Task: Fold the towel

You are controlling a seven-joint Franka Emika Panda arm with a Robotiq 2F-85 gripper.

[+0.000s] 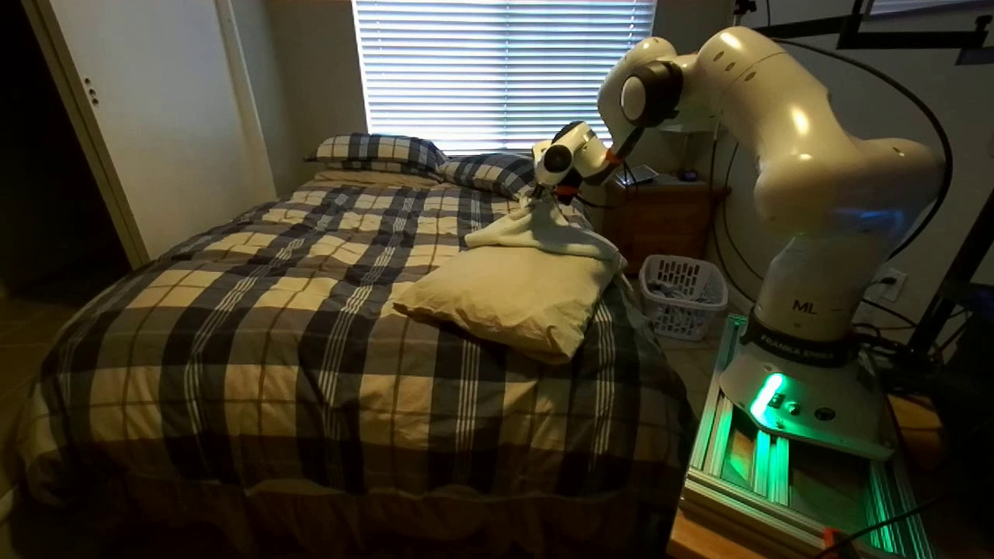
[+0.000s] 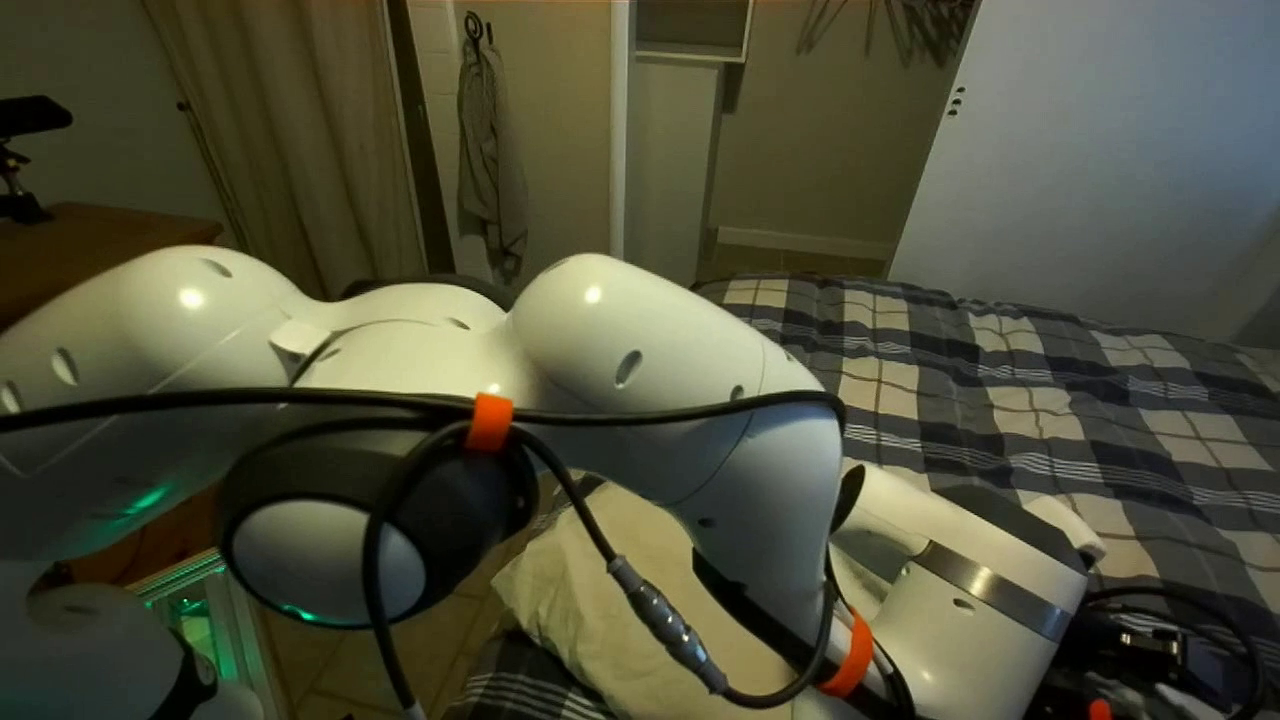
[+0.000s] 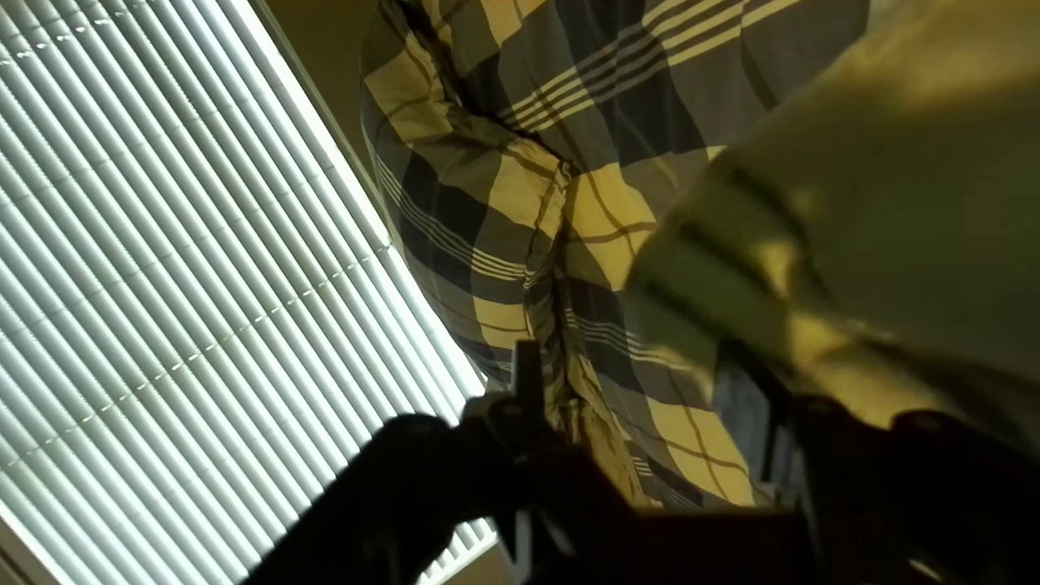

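Gripper (image 3: 632, 382) — jaws spread, plaid cloth (image 3: 678, 426) showing through the gap. Towel (image 1: 543, 233) just below the jaws, peaked up to them; contact unclear. Lower part over the jaw-side end of cream pillow (image 1: 512, 295) — further below, on bedspread (image 1: 264, 334).

It's a bedroom I'm in, clearly a home! Right beside me, a big plaid-covered bed (image 1: 256, 326), with plaid pillows (image 1: 380, 150) up at its head. Beyond them, light glowing through the window blinds (image 1: 435, 70)! Next to the bed I've got a wooden nightstand (image 1: 658, 221), and near it a white slotted basket (image 1: 677, 320). And look across: an open closet (image 2: 830, 150), hangers (image 2: 928, 30) up top, a white door (image 2: 1090, 160) alongside!
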